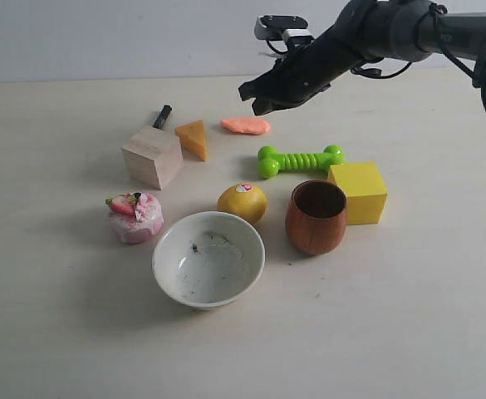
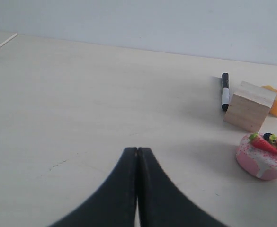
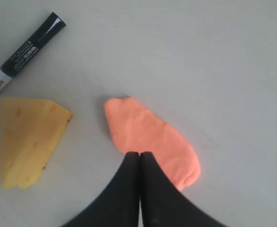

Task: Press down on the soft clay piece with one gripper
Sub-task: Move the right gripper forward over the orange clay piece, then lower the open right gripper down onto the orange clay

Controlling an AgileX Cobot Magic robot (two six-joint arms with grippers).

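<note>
The soft clay piece (image 1: 246, 125) is a flat salmon-orange blob lying on the table between the cheese wedge and the green bone toy. My right gripper (image 1: 254, 94) hangs in the air just above and slightly behind it, jaws shut with nothing between them. In the right wrist view the shut tip (image 3: 139, 153) overlaps the clay (image 3: 150, 137), whose near part is hidden behind the fingers. My left gripper (image 2: 137, 150) is shut and empty over bare table, out of the exterior view.
Around the clay lie an orange-yellow cheese wedge (image 1: 194, 137), a black marker (image 1: 162, 116), a wooden cube (image 1: 152, 156) and a green bone toy (image 1: 300, 160). Nearer the front stand a yellow block (image 1: 359, 192), brown cup (image 1: 316, 216), lemon (image 1: 243, 202), cake toy (image 1: 135, 217), white bowl (image 1: 208, 258).
</note>
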